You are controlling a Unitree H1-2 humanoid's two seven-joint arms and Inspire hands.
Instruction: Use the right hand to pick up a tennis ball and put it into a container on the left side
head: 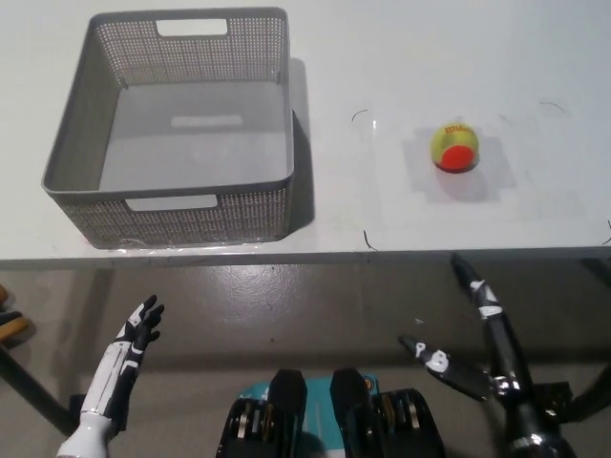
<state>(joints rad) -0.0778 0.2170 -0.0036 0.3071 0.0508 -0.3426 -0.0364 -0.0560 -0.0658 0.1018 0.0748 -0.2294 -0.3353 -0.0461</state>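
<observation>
White tabletop [430, 57]: flat, pale surface filling the upper half of the head view, its front edge running across the picture above the two hands; a few faint dark marks show on it. Grey perforated plastic basket [172, 215]: rectangular, open-topped, with cut-out handles in its short walls, standing on the table's left part close to the front edge; nothing lies in it, the bare grey floor shows throughout. Black right hand [468, 334]: below and in front of the table edge at lower right, fingers spread apart and grasping nothing, one long finger reaching up toward the edge. White left hand [129, 358]: resting at lower left, below the table edge and under the basket's front wall, fingers apart, empty. Yellow-green tennis ball with an orange-red patch [454, 147]: sits alone on the table's right part, well apart from the basket and to its right. Governing relation: the ball lies straight ahead of the right hand, beyond the table edge and almost in line with it, so the right hand is clearly the nearer; being round, it offers no preferred axis. Judged: pick-up not yet begun; the carry will run leftward to the basket.
</observation>
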